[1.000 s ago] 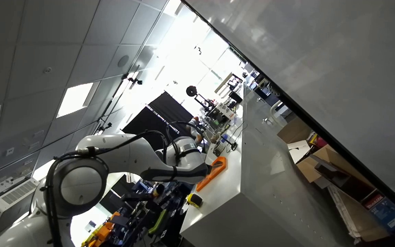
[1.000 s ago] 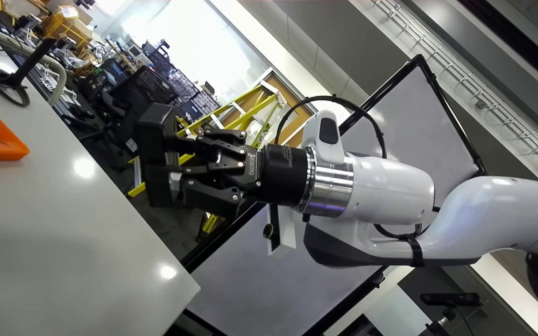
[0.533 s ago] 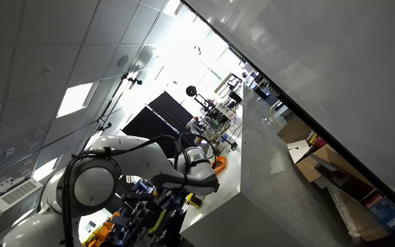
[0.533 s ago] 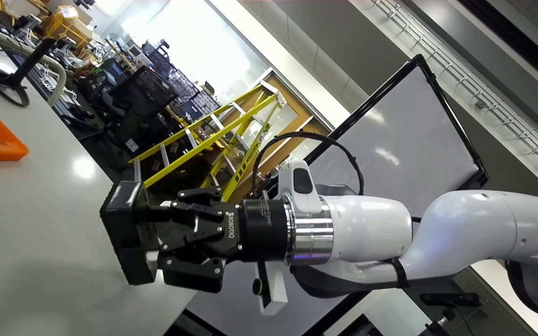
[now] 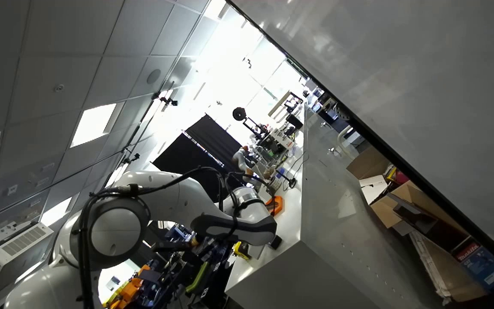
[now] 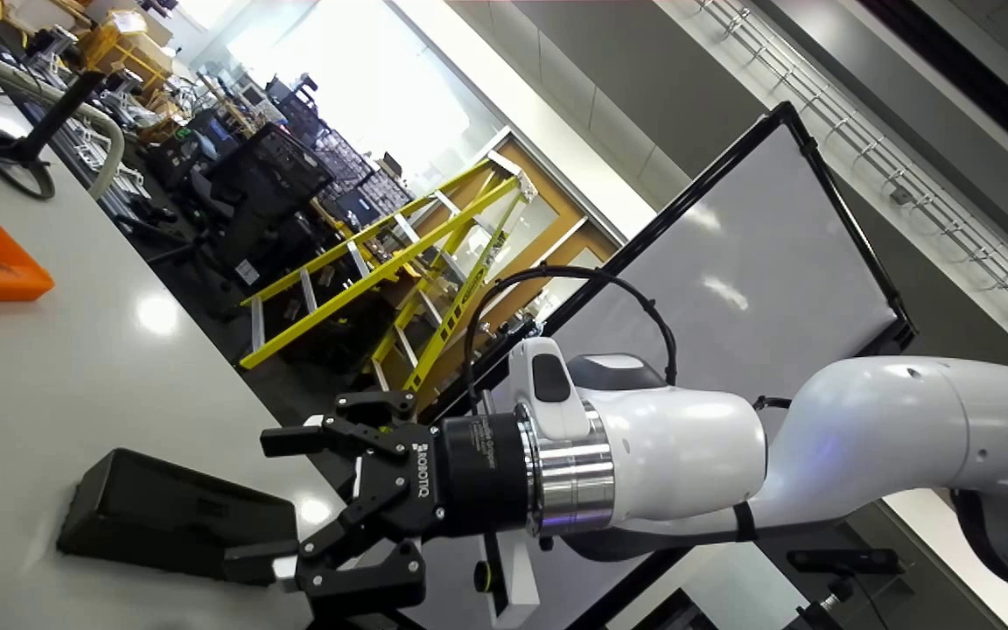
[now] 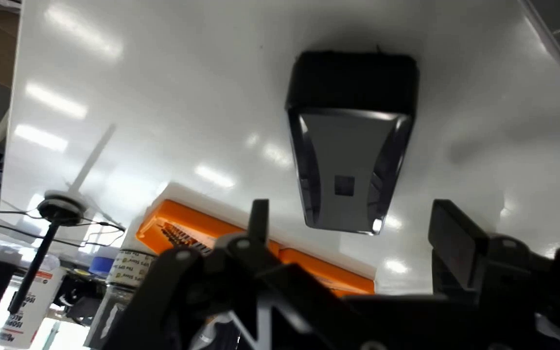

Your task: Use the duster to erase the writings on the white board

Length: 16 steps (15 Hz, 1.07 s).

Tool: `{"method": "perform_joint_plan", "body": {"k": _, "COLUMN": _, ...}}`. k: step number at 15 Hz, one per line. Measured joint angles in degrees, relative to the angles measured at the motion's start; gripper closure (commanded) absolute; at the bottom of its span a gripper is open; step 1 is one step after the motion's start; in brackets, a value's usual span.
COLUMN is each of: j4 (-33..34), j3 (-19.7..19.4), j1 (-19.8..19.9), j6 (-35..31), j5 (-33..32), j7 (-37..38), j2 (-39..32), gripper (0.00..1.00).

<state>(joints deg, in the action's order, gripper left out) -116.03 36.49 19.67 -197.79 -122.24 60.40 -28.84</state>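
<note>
The duster (image 6: 163, 516), a black tapered block, rests on the pale tabletop (image 6: 145, 376). My gripper (image 6: 275, 502) stands open just over one end of it, and in that exterior view the lower finger overlaps that end. Seen from the wrist, the duster (image 7: 350, 160) lies beyond and between the spread fingertips, with a gap on each side. In an exterior view the white board (image 5: 423, 86) fills the upper right as a huge pale grey panel with a dark border. A framed white panel (image 6: 758, 262) also stands behind the arm; I cannot tell whether it is the same. The writings are out of view.
An orange tray-like object (image 7: 183, 223) lies beside the gripper on the table. A yellow and black tape measure (image 5: 243, 250) sits near the corner. A black stand (image 7: 61, 209) trails thin cables. Beyond the table edge stands a yellow ladder (image 6: 381, 271).
The arm has come down to the tabletop with the duster shut in the gripper. Since half a second ago the jaws have spread, and the duster has been let go onto the table.
</note>
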Motion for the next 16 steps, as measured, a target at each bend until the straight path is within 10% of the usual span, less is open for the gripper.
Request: {"method": "perform_joint_plan", "body": {"k": 16, "j4": -1.4, "j3": -5.6, "j1": -11.8, "j6": 0.0, "j5": -13.4, "j7": 15.8, "j2": 14.7, "gripper": 0.0}}
